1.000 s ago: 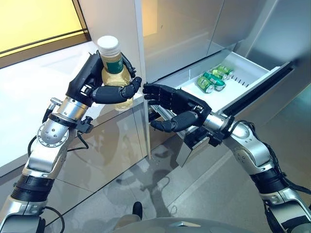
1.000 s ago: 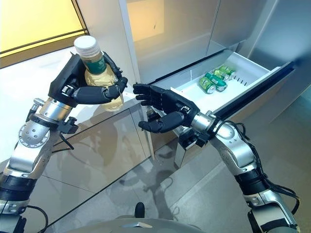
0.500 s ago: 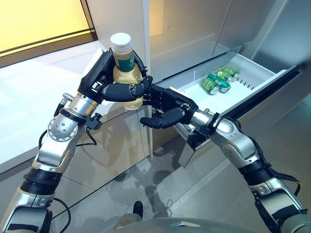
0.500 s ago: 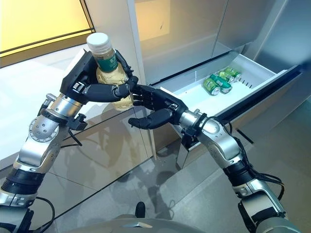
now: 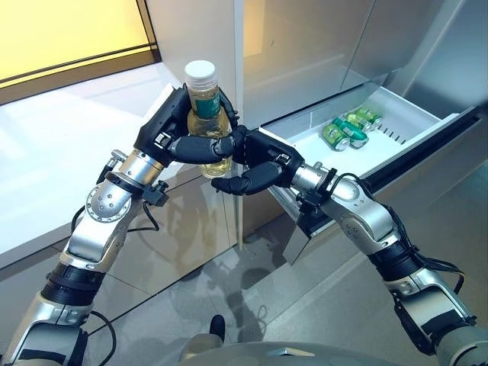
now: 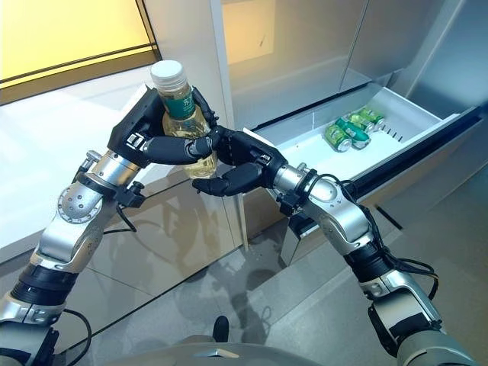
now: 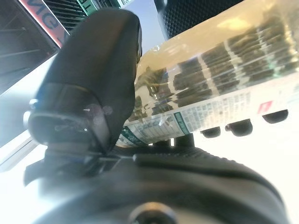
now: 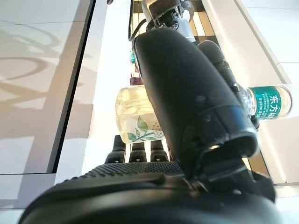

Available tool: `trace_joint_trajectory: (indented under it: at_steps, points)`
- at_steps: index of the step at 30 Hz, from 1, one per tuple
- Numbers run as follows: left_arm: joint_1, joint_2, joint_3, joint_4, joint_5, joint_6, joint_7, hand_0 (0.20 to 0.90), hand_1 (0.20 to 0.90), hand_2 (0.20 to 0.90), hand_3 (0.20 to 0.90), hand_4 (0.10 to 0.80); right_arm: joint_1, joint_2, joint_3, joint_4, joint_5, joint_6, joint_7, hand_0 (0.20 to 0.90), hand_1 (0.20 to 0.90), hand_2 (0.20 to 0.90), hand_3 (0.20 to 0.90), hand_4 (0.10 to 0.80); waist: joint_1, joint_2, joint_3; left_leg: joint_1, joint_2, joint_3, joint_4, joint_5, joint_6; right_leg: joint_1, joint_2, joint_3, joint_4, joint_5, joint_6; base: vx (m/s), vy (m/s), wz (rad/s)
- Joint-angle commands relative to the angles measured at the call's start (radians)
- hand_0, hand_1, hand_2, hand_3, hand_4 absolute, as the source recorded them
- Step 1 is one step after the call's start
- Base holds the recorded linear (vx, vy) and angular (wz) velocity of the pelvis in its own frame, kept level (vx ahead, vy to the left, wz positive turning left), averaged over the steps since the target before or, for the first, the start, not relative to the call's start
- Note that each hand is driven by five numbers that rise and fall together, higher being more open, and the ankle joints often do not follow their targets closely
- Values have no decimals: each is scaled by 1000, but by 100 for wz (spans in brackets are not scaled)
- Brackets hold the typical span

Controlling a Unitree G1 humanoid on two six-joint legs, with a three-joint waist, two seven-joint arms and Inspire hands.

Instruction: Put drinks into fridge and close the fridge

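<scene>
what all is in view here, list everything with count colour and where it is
bottle: one, clear with pale yellow drink, white cap, green label, held upright in the left hand in front of the fridge
cans: green, lying on their sides at the far end of the open drawer; about three, exact count unclear
drawer: one, white inside, pulled out of the fridge
fridge: one, silver-grey, behind the hands
counter: one, white, on the left
left hand: dark, curled round the bottle
right hand: dark, open beside the bottle's lower part
</scene>
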Motion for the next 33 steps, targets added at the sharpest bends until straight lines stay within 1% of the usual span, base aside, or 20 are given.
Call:
trace_joint_trajectory:
  at_steps: [1, 2, 3, 4, 5, 6, 7, 22, 27, 28, 29, 31, 33]
  points:
    - [-224, -14, 24, -104, -120, -99, 26, 300, 300, 300, 200, 100, -176, 49, 18, -29, 78, -70, -2, 900, 900, 900, 900, 800, -4, -5, -112, 84, -41, -29, 2, -175, 25, -65, -27, 33, 6, 50, 67, 0, 0, 0]
    - [-225, -16, 23, -102, -124, -99, 24, 300, 300, 300, 200, 100, -181, 51, 23, -28, 81, -66, -4, 900, 900, 900, 900, 800, -4, -5, -112, 84, -41, -28, 2, -176, 25, -65, -27, 32, 6, 50, 67, 0, 0, 0]
    - [-228, -20, 22, -99, -125, -98, 22, 300, 300, 300, 200, 100, -187, 58, 27, -20, 81, -64, -2, 867, 867, 867, 862, 762, -3, -5, -113, 84, -41, -28, 2, -175, 25, -66, -27, 32, 6, 51, 66, 0, 0, 0]
    - [-231, -22, 19, -101, -127, -95, 22, 300, 300, 300, 200, 100, -191, 60, 31, -17, 85, -61, -4, 655, 655, 655, 615, 515, -3, -5, -113, 85, -41, -28, 2, -175, 25, -65, -27, 32, 6, 51, 66, 0, 0, 0]
    - [-232, -25, 17, -101, -127, -94, 21, 300, 300, 300, 200, 100, -193, 64, 34, -16, 83, -59, -6, 535, 535, 535, 475, 375, -2, -5, -112, 85, -41, -28, 2, -175, 25, -65, -27, 32, 6, 51, 66, 0, 0, 0]
    - [-233, -28, 15, -100, -126, -94, 20, 300, 300, 300, 200, 100, -194, 68, 37, -14, 80, -58, -8, 505, 505, 505, 439, 339, -2, -5, -113, 86, -41, -28, 2, -175, 25, -64, -27, 32, 6, 51, 66, 0, 0, 0]
    - [-232, -30, 14, -99, -128, -95, 19, 300, 300, 300, 200, 100, -195, 71, 38, -12, 84, -57, -10, 300, 300, 300, 200, 100, -2, -5, -113, 86, -40, -28, 2, -175, 25, -64, -27, 32, 5, 51, 66, 0, 0, 0]
    - [-229, -46, 6, -103, -157, -70, -12, 300, 300, 300, 200, 100, -218, 82, 45, -1, 82, -71, -26, 300, 300, 300, 200, 100, 2, -5, -111, 87, -40, -30, 2, -174, 26, -63, -27, 30, 6, 52, 64, 4, 0, 1]
    - [-229, -38, 7, -98, -160, -69, -18, 300, 300, 300, 200, 100, -222, 73, 42, 2, 84, -82, -30, 300, 300, 300, 200, 100, 2, -5, -111, 88, -40, -30, 2, -175, 27, -62, -27, 30, 6, 51, 64, 0, 0, 0]
    - [-229, -37, 8, -97, -160, -68, -17, 396, 396, 396, 313, 213, -223, 72, 40, 5, 82, -85, -30, 300, 300, 300, 200, 100, 2, -5, -112, 88, -39, -30, 2, -176, 26, -62, -27, 29, 6, 51, 64, 0, 0, 0]
    - [-228, -36, 11, -97, -160, -67, -19, 728, 728, 728, 700, 600, -226, 69, 38, 5, 86, -85, -32, 300, 300, 300, 200, 100, 2, -5, -113, 88, -39, -30, 2, -175, 26, -61, -27, 30, 5, 51, 64, 0, 0, 0]
    - [-226, -35, 13, -97, -158, -67, -25, 900, 900, 900, 900, 800, -228, 66, 32, 1, 88, -83, -37, 300, 300, 300, 200, 100, 2, -5, -112, 88, -39, -31, 2, -175, 26, -61, -26, 31, 5, 51, 64, 0, 0, 0]
    - [-224, -34, 14, -99, -157, -73, -29, 900, 900, 900, 900, 800, -227, 66, 29, 0, 85, -84, -40, 300, 300, 300, 200, 100, 2, -4, -112, 88, -39, -31, 2, -175, 26, -62, -26, 31, 6, 51, 64, 0, 0, 0]
